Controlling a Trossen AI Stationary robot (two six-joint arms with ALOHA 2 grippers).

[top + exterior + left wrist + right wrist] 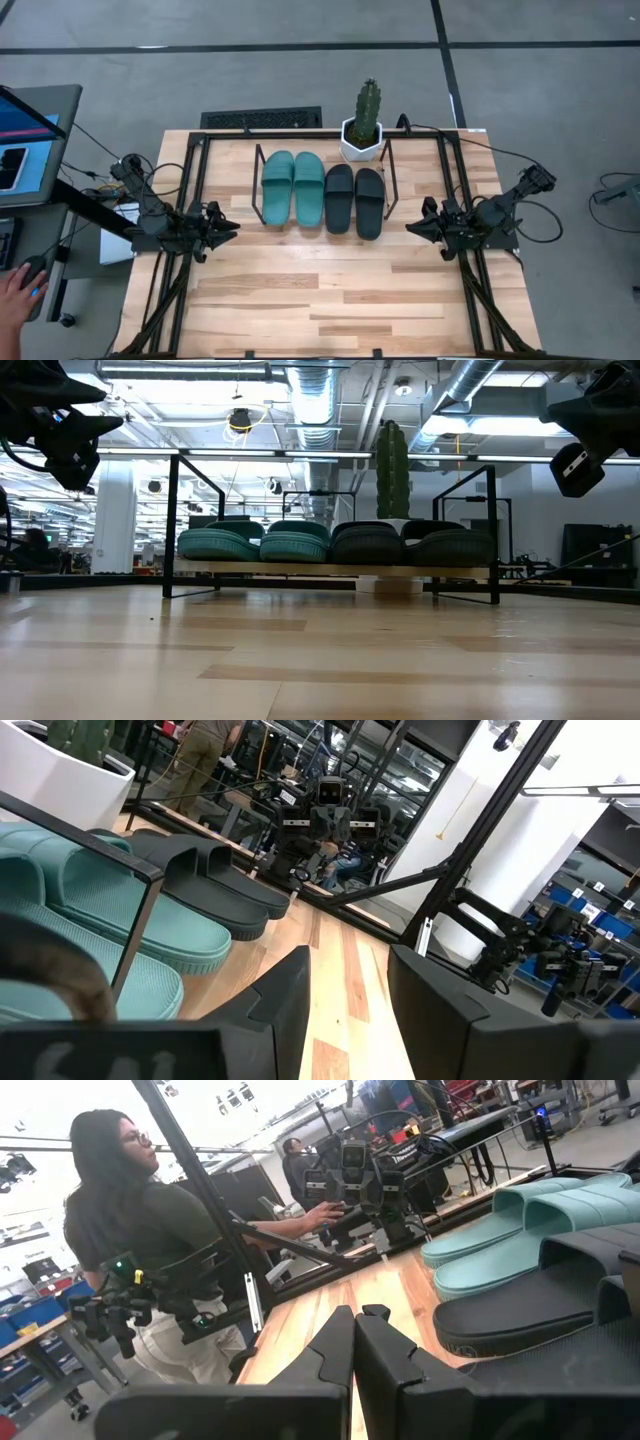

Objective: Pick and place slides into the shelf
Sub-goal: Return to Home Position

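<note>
All four slides lie side by side on the shelf [257, 180], soles down on its wooden board [330, 568]. The teal pair [294, 188] is on the left and the black pair [354, 200] on the right. My left gripper [232, 230] hovers left of the shelf, pointing right, open with nothing between its fingers [350, 970]. My right gripper [410, 228] hovers right of the shelf, pointing left, its fingers shut together [355, 1325] on nothing. Both wrist views show the slides beside the fingers, apart from them.
A cactus in a white pot [362, 138] stands at the far edge behind the shelf. The black table frame's rails [190, 200] run under both arms. A person [150, 1230] stands beyond the table's left side, with a hand [15, 290] on a mouse. Bare wood [320, 290] lies nearer.
</note>
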